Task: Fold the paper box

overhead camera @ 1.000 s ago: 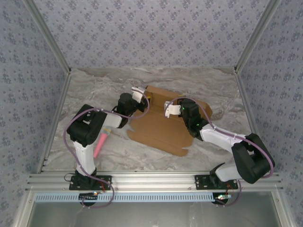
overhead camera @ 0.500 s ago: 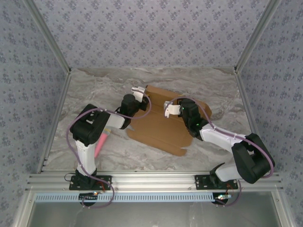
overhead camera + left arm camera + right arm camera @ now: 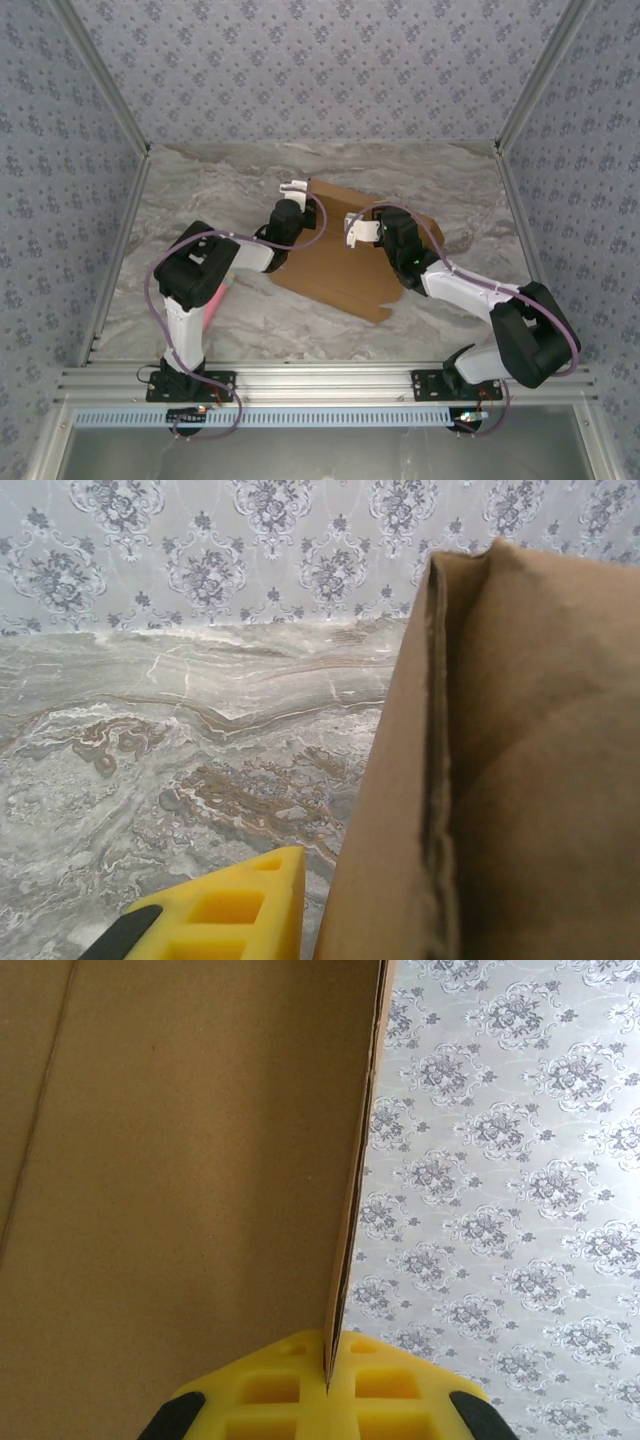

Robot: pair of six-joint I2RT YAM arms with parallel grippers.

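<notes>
Plain brown paper box [image 3: 335,275], mostly flat, far flaps raised.

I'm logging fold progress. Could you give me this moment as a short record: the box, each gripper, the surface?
paper box: brown cardboard sheet, mostly flat, not yet a box
raised part: the left wrist view shows a flap standing up along a crease
left gripper: at the sheet's far left corner, beside that flap; partly open
right gripper: shut on a cardboard edge, pinched between its yellow pads
table: grey marbled top under the sheet
</notes>
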